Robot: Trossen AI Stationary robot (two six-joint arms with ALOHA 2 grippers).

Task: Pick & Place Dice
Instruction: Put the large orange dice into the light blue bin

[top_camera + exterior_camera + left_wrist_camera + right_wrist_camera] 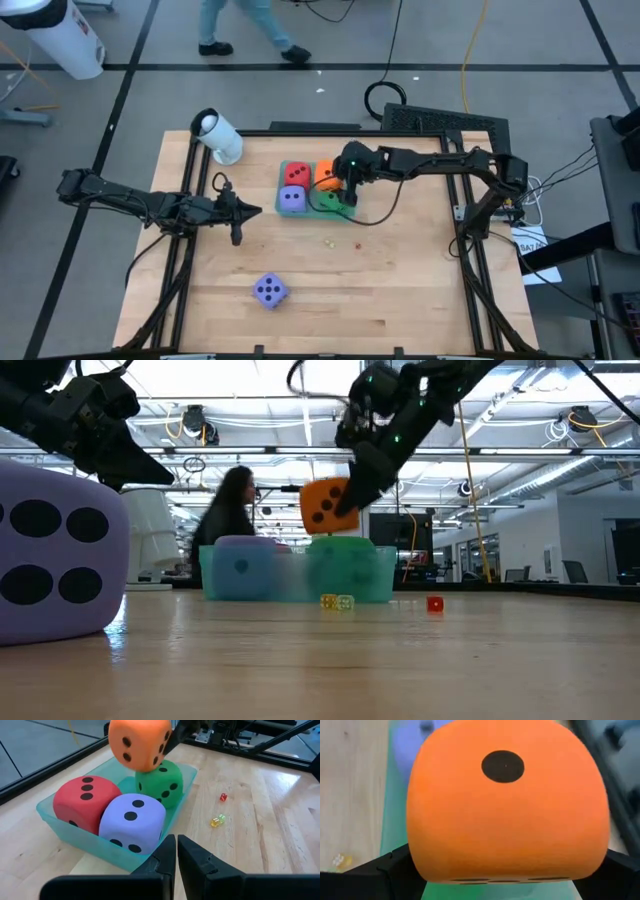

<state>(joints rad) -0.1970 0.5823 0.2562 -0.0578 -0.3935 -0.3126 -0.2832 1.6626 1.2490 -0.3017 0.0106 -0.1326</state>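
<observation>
A teal tray [55, 820] in the far middle of the table holds a red die [85, 802], a lavender die [132, 822] and a green die [160, 782]. Above the green one hangs an orange die [326, 175], with my right gripper [345, 180] holding it. A second purple die [270, 290] rests on one face near the table's front edge. My left gripper [255, 210] waits shut, above the table just left of the tray, with nothing between its fingers. My right gripper pinches the orange die by two opposite sides [420, 855], one finger [390, 865] on each. The fingers come slanting down from the table's right side. The die hangs lifted clear above the tray and the green die, slightly tilted.
A white container stands at the table's far left corner. Tiny dice, one red [223, 797], one yellow and one pale green [217, 821], lie on the wood just in front of the tray. A person walks beyond the table's far edge.
</observation>
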